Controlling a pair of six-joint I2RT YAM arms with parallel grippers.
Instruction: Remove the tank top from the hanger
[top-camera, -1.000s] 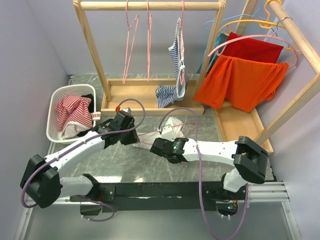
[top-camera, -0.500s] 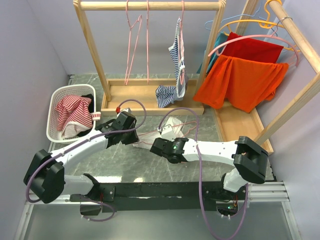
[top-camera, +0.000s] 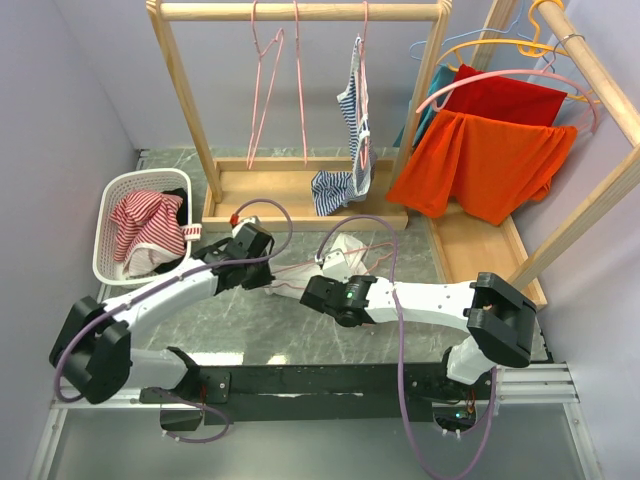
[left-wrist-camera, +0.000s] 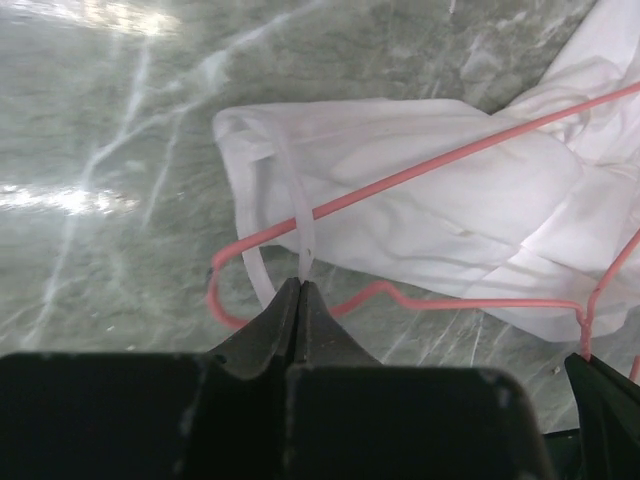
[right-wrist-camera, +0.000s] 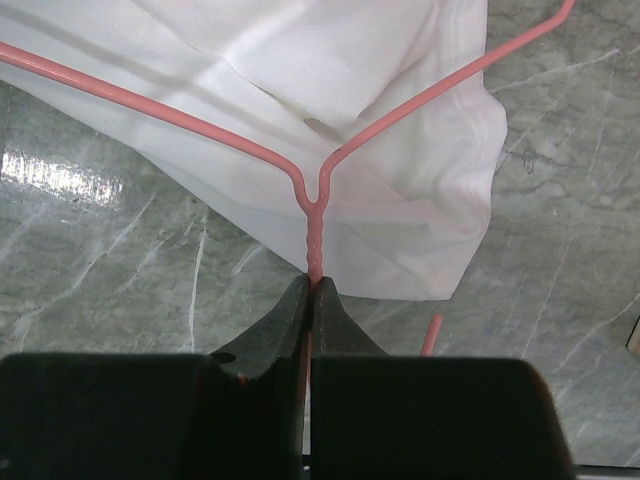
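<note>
A white tank top (top-camera: 340, 262) lies on the marble table on a pink wire hanger (top-camera: 300, 268). In the left wrist view the tank top (left-wrist-camera: 430, 210) has a thin white strap (left-wrist-camera: 296, 215) looped over the hanger's end (left-wrist-camera: 225, 300). My left gripper (left-wrist-camera: 300, 284) is shut on that strap. In the right wrist view my right gripper (right-wrist-camera: 312, 285) is shut on the hanger's twisted neck (right-wrist-camera: 314, 240), with the tank top (right-wrist-camera: 330, 90) spread under the hanger arms. From above, my left gripper (top-camera: 272, 277) and my right gripper (top-camera: 318, 284) sit close together by the garment.
A white basket (top-camera: 112, 200) of clothes stands at the left. A wooden rack (top-camera: 300, 12) at the back holds pink hangers and a striped garment (top-camera: 350, 130). A second rack at the right holds red and orange shirts (top-camera: 490, 160).
My left arm has shifted slightly toward the right and far side, its gripper closing on the strap. The right arm has not moved.
</note>
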